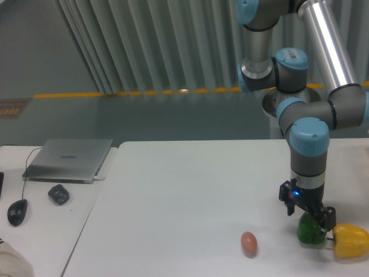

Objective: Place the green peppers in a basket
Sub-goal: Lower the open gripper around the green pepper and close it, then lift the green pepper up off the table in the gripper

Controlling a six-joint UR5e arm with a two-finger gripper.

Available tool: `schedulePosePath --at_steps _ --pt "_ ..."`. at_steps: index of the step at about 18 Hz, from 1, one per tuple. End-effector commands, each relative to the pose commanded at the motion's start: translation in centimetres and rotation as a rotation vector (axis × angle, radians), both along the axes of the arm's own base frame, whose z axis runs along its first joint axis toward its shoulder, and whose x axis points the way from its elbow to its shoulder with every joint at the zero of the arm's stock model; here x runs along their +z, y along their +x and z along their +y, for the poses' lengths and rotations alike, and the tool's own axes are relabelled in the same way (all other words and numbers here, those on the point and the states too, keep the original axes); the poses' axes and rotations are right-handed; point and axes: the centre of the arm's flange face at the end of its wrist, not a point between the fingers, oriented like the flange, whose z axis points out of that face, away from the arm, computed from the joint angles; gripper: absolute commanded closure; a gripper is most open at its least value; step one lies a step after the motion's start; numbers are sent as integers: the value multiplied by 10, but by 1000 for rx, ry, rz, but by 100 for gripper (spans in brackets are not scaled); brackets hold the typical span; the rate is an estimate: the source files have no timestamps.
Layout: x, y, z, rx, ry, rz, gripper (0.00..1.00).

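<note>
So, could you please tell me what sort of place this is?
Probably a robotics lab: a robot arm works at a white table, beside a desk with a laptop and mouse.

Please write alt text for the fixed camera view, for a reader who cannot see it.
A robot arm's gripper sits low over a green bell pepper near the right of a white table, beside a yellow bell pepper. An egg lies further left; a closed laptop rests on the neighbouring desk.

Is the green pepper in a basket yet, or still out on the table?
Out. The green pepper sits on the white table beside the yellow pepper, with the end effector right above it. No basket is visible.
</note>
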Motion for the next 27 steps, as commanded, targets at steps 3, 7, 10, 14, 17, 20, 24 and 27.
schedulePosePath --at_steps 3,7,10,14,17,20,24,27 --pt "-3 -2 0 2 -5 -1 0" --pt "-3 -4 -2 1 -25 21 0" --pt "-3 -4 -3 2 -32 29 15" --pt "-3 -4 -4 5 -46 40 42" --pt "-4 -2 -4 6 -51 42 51" --pt "-1 -1 -4 4 -48 45 56" --pt "11 7 -2 4 -32 54 56" --pt "22 18 1 17 -17 64 56"
